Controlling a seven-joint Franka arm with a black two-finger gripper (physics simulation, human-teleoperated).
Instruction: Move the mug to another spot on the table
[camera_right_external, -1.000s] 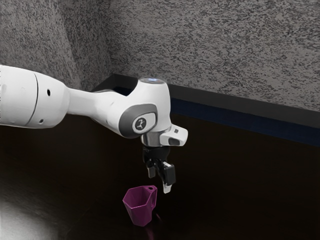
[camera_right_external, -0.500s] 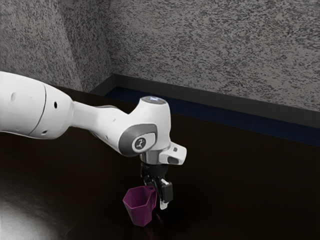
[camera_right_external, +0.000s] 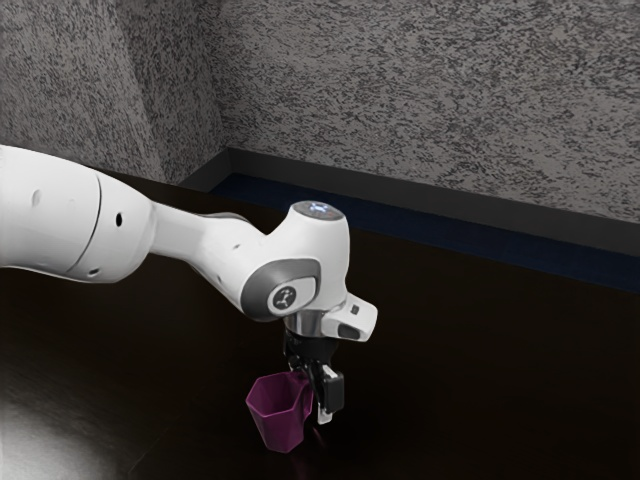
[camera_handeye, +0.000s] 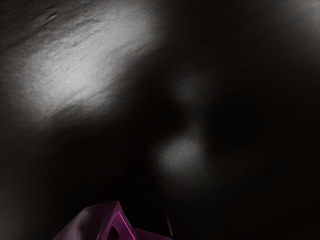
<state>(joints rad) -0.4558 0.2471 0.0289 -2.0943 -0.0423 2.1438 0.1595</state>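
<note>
Purple mug (camera_right_external: 278, 418), faceted sides, narrower at the base than at the rim. It stands upright on the dark table (camera_right_external: 480, 380), long axis vertical and mouth facing up. The gripper (camera_right_external: 318, 392) is right down at its rim; the mug sits just below it, toward the exterior view's left. Honestly can't tell if the jaws are clamped or loose. Speckled grey wall (camera_right_external: 420, 90) is well behind the gripper.

Mug (camera_right_external: 278, 420) magenta-purple; arm (camera_right_external: 60, 220) white, grey joint caps; table (camera_right_external: 480, 380) near-black; wall (camera_right_external: 420, 90) speckled grey; skirting (camera_right_external: 500, 245) dark blue.
</note>
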